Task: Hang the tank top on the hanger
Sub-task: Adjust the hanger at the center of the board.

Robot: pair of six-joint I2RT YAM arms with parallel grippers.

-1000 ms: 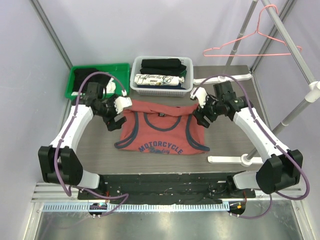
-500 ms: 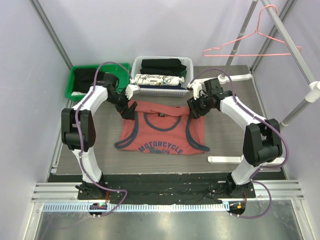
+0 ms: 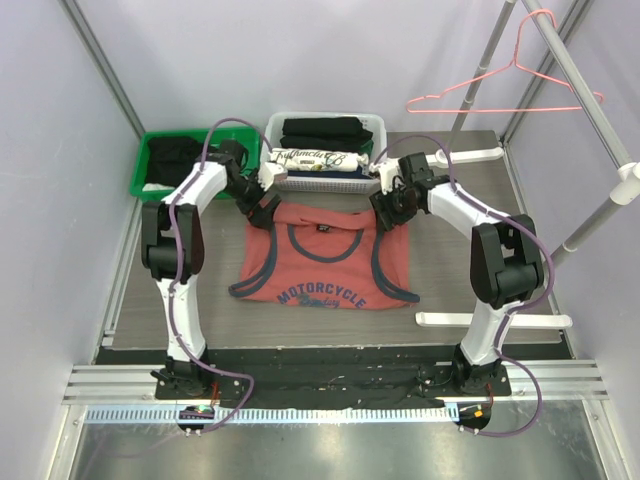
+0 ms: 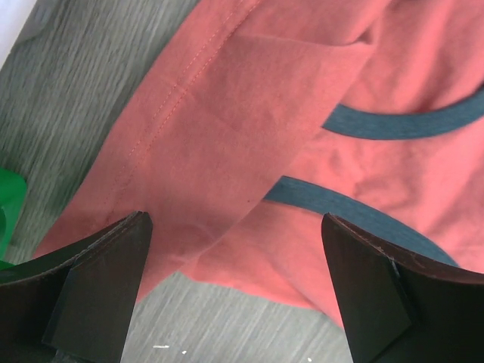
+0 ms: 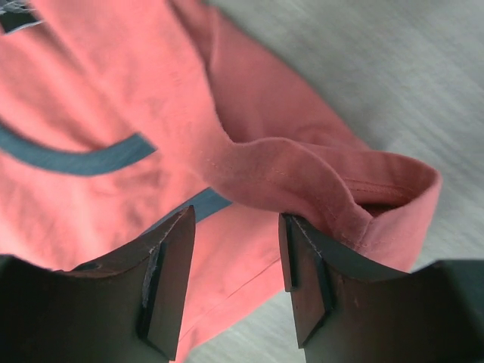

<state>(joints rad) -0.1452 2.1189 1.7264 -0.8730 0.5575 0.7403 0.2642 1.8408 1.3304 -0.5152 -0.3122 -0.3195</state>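
The tank top lies flat on the counter, chest graphic up, with the neck opening toward the far side. Across the chest it reads "MOTORCYCLE" in blue capitals. A smaller line under it is too fine to read, and so is the dark label inside the neck.

Both arms reach to the shirt's far edge. The left gripper is at the far left corner with its fingers spread wide. In the left wrist view they straddle the stitched red edge and a strip of navy trim, and nothing is pinched. The right gripper is at the far right corner with its fingers about half apart. A raised fold of red cloth sits against the tip of one finger, and flat fabric shows in the gap, so no grip is evident.

By my reading, the step in hand is taking hold of the shirt's two far corners, and the hanging itself is not begun. The next move calls for both pairs of fingers to close on cloth, preferably a single layer on each side, and then lift evenly.

The hanger hangs well apart, on the grey rail up at the right. Behind the shirt a white basket holds black clothes and a white roll with script too small to read. A green tray sits beside it.
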